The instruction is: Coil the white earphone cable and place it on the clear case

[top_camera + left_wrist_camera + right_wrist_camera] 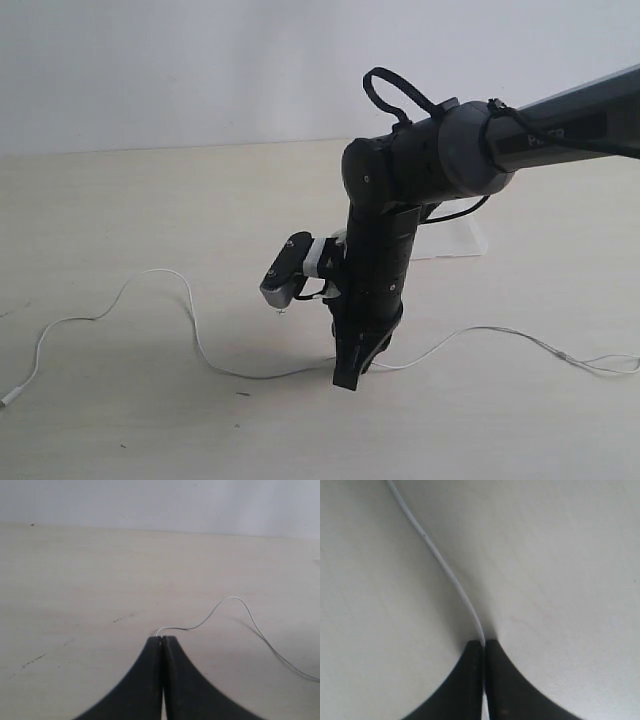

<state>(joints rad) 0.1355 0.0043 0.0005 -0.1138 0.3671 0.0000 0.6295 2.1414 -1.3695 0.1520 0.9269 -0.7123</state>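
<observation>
R gripper (350,380) is pinching cable (448,570) mid-span, lower center of ext. view. L gripper (161,638) is sitting pressed together, empty, above the table. Risk: thin cable slipping out or snagging while lifting toward case (462,243), center-right.

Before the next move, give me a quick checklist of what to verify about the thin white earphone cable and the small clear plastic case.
1. Hold by right gripper on thin white earphone cable: ok, jaws shut on it.
2. Hold by left gripper: none; jaws shut on nothing, the cable lies on the table below them.
3. Cable coiled: not ok, strung out across the pale table.
4. View of small clear plastic case: not ok, largely behind the right arm.
</observation>
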